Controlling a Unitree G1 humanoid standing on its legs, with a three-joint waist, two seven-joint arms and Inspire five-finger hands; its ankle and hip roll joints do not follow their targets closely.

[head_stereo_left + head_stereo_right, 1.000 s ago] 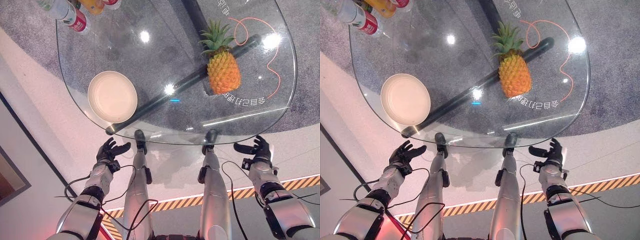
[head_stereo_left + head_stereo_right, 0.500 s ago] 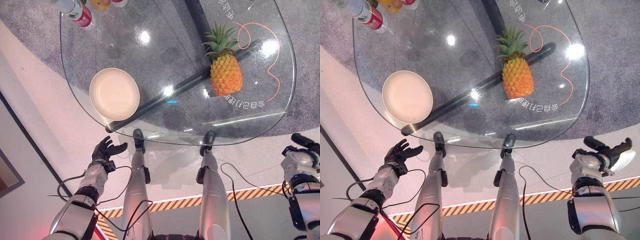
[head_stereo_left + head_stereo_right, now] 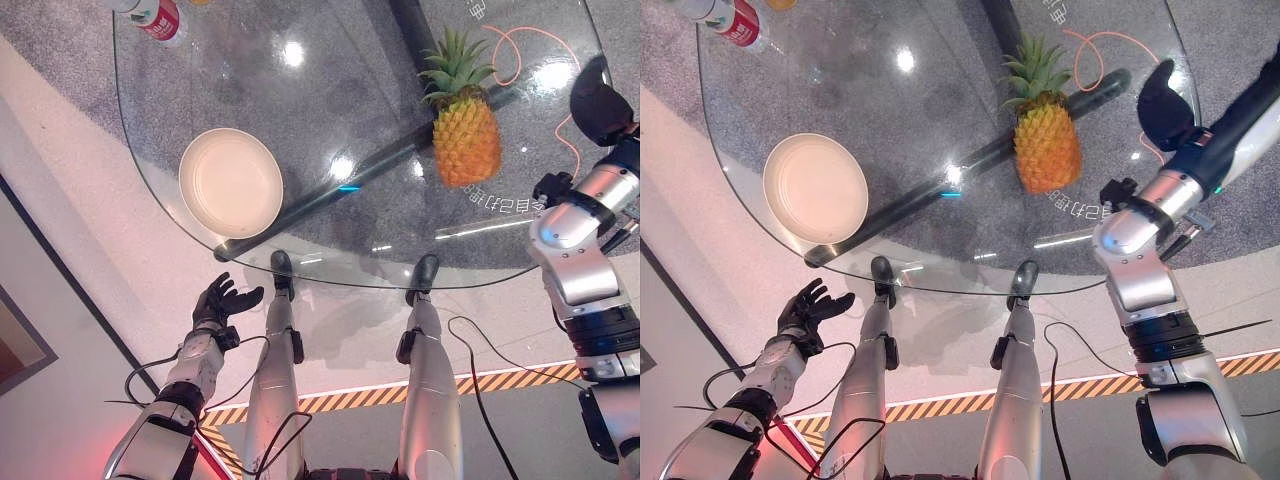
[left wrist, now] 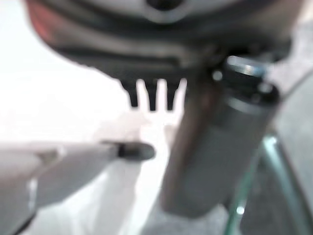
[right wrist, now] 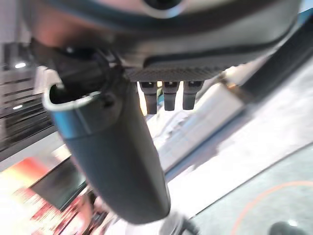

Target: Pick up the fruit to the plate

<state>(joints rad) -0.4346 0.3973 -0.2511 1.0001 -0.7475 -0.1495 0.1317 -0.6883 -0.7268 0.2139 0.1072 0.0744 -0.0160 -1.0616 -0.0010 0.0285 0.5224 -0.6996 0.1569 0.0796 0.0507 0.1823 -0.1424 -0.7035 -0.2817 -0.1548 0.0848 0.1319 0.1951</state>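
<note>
I am looking down on a rounded clear glass table (image 3: 200, 120), with grey carpet and a pale floor showing through it. A dark cylindrical bar (image 3: 380, 165) runs slantwise under the glass, passing behind the fruit and toward the plate's near edge. A thin orange cord (image 3: 1095, 62) loops on the far right part of the table, just beyond the fruit.

The orange-yellow pineapple with its green leafy crown (image 3: 465, 140) lies on the right half of the table, crown pointing away from me. The round cream-coloured plate (image 3: 230, 183) sits on the left half near the table's near edge, well apart from the pineapple, with bare glass between them. At the far left corner stand a plastic bottle with a red label (image 3: 155, 15) and what looks like an orange-coloured bottle (image 3: 782, 3) beside it, cut off by the edge.

My right hand (image 3: 1165, 100) is raised over the right side of the table, near the pineapple but not touching it; its fingers are spread. My left hand (image 3: 222, 300) hangs low, below the near table edge, fingers spread and holding nothing.
</note>
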